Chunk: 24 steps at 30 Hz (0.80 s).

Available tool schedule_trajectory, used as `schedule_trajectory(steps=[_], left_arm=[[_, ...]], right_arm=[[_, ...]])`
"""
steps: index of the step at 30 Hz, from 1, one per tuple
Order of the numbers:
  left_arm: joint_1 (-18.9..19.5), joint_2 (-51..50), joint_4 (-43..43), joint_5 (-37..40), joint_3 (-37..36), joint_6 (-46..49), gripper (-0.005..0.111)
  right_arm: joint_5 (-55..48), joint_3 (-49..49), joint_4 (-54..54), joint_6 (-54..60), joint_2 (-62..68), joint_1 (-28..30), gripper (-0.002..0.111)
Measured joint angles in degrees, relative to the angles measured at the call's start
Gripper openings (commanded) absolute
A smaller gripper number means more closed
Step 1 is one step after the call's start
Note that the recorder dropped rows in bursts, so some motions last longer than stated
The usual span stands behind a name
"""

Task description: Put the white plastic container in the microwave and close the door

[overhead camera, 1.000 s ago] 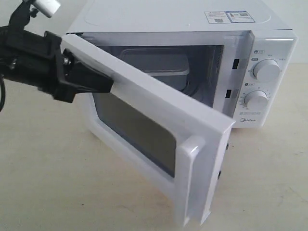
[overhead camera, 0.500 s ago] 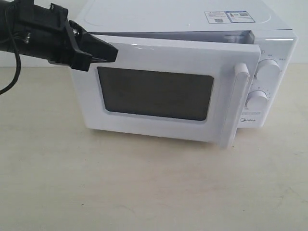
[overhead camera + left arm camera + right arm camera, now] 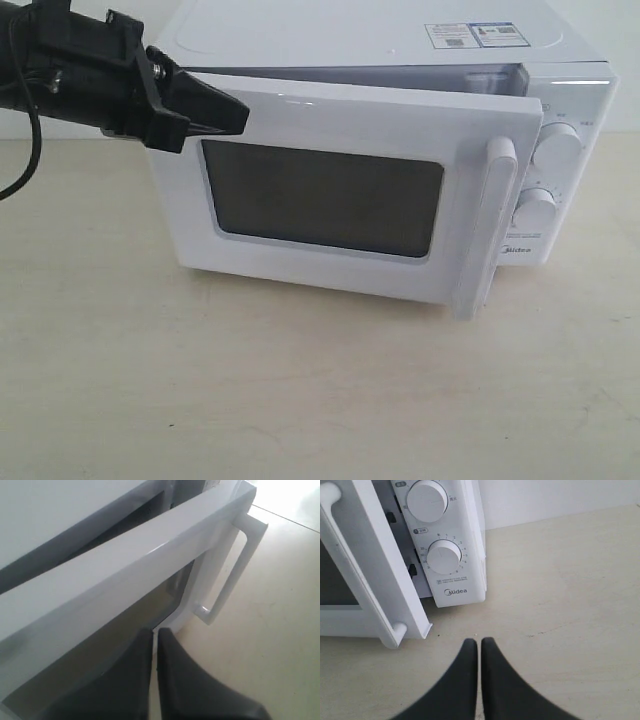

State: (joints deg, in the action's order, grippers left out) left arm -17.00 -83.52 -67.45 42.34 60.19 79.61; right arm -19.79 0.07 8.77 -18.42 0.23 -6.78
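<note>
The white microwave [image 3: 400, 45] stands on the table with its door [image 3: 330, 115] almost shut; a narrow gap remains along the top and at the handle [image 3: 490, 220] side. The white plastic container is hidden behind the door. My left gripper [image 3: 240, 112] is shut and empty, its tips against the door's upper left corner. From the left wrist view, the gripper [image 3: 156, 632] sits just in front of the door [image 3: 125, 560], with the handle [image 3: 235, 565] beyond. My right gripper [image 3: 480, 642] is shut and empty over bare table, in front of the dial panel [image 3: 465, 555].
Two round dials [image 3: 553, 145] [image 3: 535, 208] sit on the microwave's right panel. Stickers [image 3: 475, 35] lie on its top. The beige table [image 3: 300, 400] spreads in front of and to both sides of the microwave. A black cable [image 3: 25, 160] hangs from the left arm.
The door has swung from wide open to almost shut, hiding the container. My left gripper moved up and right with the door. Little has changed in the last half second.
</note>
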Motion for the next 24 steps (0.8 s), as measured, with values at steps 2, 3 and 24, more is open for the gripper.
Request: schedule_trajectory(steps=[2,3,24], left_arm=[[0.0,0.0,0.0,-0.1,0.0,0.1,0.004],[0.0,0.0,0.0,-0.2,0.0,0.1,0.004],[0.0,8.8,0.0,11.3,0.0,-5.3,0.004]], right_arm=[[0.0,0.0,0.0,0.0,0.0,0.0,0.0],[0.0,0.0,0.0,0.0,0.0,0.0,0.0],[0.0,0.0,0.0,0.0,0.0,0.0,0.0]])
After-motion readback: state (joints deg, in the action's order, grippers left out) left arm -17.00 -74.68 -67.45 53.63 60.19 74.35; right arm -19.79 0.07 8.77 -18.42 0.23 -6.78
